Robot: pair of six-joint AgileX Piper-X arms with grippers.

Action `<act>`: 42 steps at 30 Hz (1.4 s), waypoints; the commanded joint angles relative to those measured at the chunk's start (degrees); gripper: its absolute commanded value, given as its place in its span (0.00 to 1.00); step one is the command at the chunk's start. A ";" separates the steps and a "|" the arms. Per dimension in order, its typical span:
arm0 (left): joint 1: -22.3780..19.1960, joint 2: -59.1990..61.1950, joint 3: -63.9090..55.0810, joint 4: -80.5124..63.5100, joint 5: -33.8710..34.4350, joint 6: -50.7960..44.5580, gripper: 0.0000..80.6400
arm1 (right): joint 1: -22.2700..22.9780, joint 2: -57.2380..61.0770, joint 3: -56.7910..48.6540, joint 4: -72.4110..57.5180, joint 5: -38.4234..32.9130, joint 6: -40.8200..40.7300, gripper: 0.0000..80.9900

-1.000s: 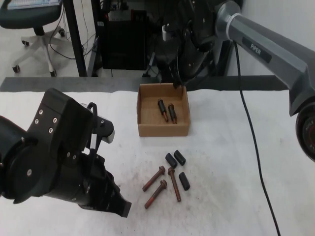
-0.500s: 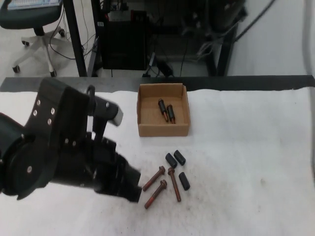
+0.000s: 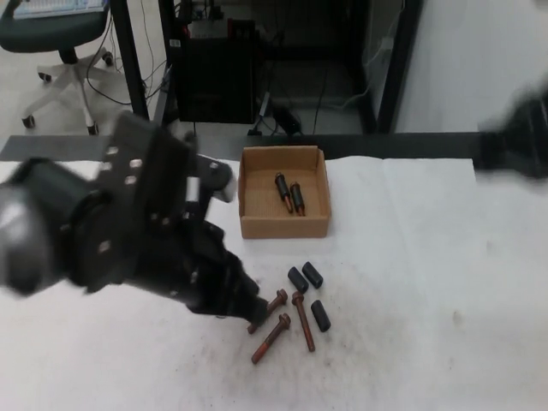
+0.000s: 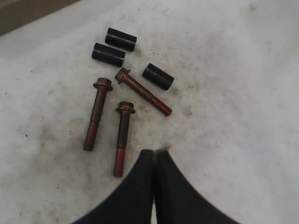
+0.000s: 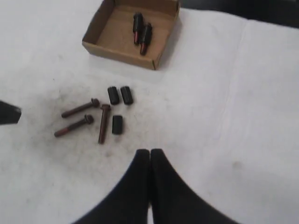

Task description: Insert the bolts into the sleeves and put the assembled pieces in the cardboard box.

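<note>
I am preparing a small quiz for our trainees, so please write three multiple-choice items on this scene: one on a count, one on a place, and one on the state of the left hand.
1. How many loose bolts lie on the white cloth?
A. Two
B. Three
C. Five

2. Where do the assembled pieces lie?
A. On the cloth beside the loose bolts
B. Inside the cardboard box
C. On the floor

3. What is the state of the left hand?
A. Shut, holding nothing
B. Wide open
C. Shut on a sleeve

Answers:
1 B, the left wrist view shows three bolts lying apart on the cloth.
2 B, the high view shows both pieces on the floor of the box.
3 A, its fingers meet with nothing between them.
</note>
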 commanded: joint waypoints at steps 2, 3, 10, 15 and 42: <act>-2.14 4.75 -5.81 3.14 -1.89 5.16 0.00 | -0.19 -7.02 12.43 -0.87 -0.95 0.56 0.00; -2.98 6.79 -8.41 5.56 -4.16 8.08 0.00 | -0.19 -7.57 14.40 -0.99 -0.95 0.56 0.00; -5.29 20.18 -24.81 21.88 -15.24 15.81 0.00 | -0.19 -8.20 21.44 -6.00 -1.25 2.65 0.00; -5.29 24.18 -30.56 25.12 -15.24 15.81 0.02 | -0.75 -8.20 21.53 -8.94 -5.76 2.65 0.00; -4.92 30.90 -31.72 23.91 -20.24 16.18 0.43 | -1.41 -8.20 21.53 -9.40 -6.02 2.65 0.00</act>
